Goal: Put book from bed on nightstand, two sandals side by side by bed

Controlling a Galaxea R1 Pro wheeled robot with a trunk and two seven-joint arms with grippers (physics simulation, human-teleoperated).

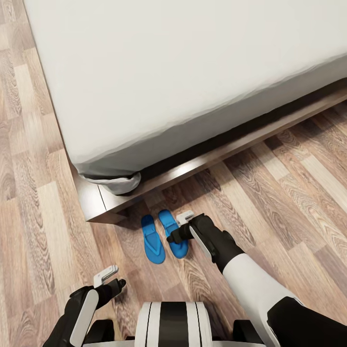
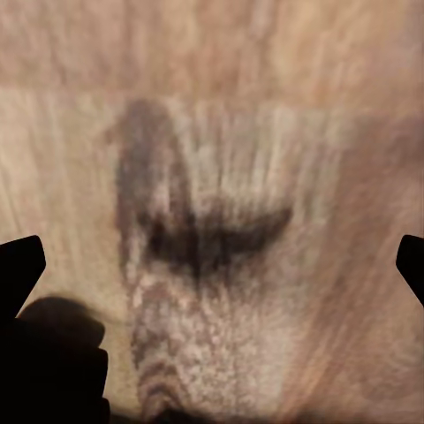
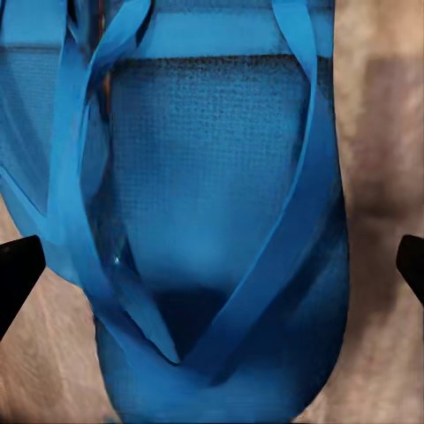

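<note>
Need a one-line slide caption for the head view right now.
Right gripper open over one of two blue sandals lying side by side on the wood floor beside the bed.

Two sandals, one bed, two grippers.

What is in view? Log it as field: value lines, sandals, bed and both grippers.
sandals: two blue, left sandal and right sandal, side by side on the floor
bed: white mattress on a dark frame, sandals near its corner
right gripper: open, over the right sandal, fingers spread to either side
left gripper: open, over bare floor
book: not seen
</note>
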